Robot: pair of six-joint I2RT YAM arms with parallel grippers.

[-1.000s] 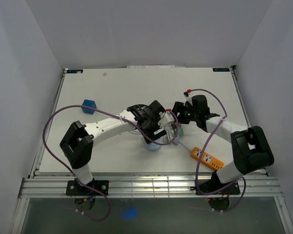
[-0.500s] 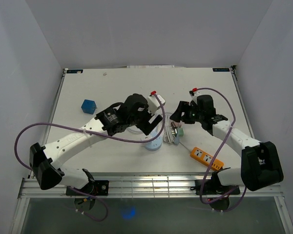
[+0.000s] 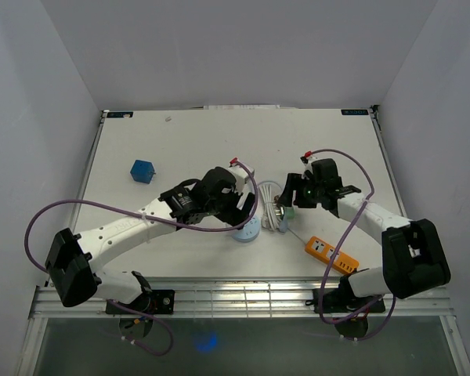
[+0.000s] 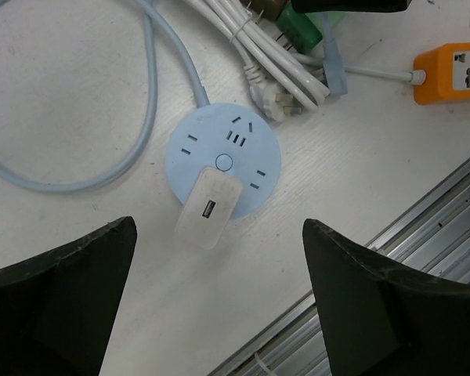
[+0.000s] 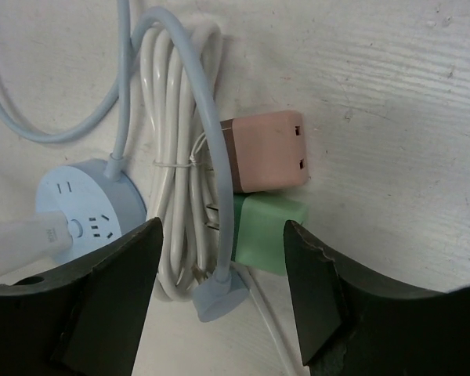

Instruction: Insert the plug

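Our left claw (image 4: 223,294) gapes above the round pale-blue plastic socket (image 4: 207,129). Our right claw (image 5: 219,301), also open, frames the pale-blue cable's plug, seemingly to grasp it.

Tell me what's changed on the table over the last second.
The left hand rose above the round light-blue socket hub, its elbow swinging out near-left; it is open, empty. The right hand barely shifted, open above the pink plug block and green plug block. Blue cube, orange power strip and hub stayed put.
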